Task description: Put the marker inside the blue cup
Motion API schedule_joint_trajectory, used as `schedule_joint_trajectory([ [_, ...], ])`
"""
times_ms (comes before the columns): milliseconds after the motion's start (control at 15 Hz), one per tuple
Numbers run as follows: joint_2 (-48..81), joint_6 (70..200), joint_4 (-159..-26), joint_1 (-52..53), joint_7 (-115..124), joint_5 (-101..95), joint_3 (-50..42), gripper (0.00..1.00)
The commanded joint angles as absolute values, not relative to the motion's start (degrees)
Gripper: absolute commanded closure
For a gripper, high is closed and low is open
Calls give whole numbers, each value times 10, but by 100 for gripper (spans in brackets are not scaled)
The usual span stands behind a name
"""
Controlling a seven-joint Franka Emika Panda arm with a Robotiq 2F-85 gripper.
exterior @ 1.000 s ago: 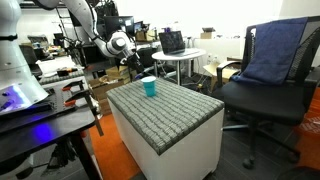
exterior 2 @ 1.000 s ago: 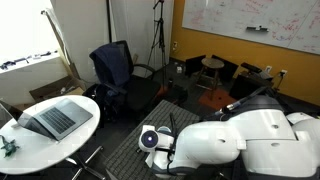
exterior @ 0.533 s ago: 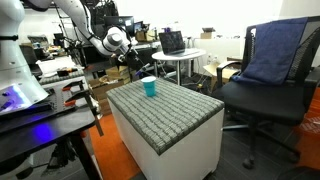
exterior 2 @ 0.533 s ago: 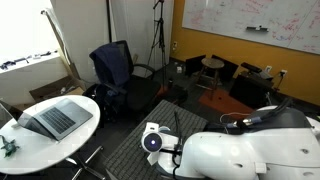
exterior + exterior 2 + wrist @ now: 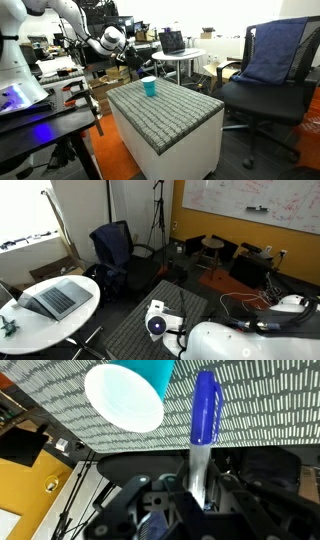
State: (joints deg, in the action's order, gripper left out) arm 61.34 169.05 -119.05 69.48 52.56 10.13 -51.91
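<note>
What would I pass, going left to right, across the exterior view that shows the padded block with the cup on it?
tool → blue cup → laptop → office chair

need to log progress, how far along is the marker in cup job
Done: the marker is picked up, clamped in the jaws. In hand: it hangs over the grey block, off to one side of the cup. Left: line it up over the empty cup and drop it in.
</note>
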Motion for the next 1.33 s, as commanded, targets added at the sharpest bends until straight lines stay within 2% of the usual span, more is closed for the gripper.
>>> schedule_joint_trajectory([
  [0,636,1682,-1212,732,564,104,-556,95],
  [1267,687,1686,-1291,773,661,127,-600,95],
])
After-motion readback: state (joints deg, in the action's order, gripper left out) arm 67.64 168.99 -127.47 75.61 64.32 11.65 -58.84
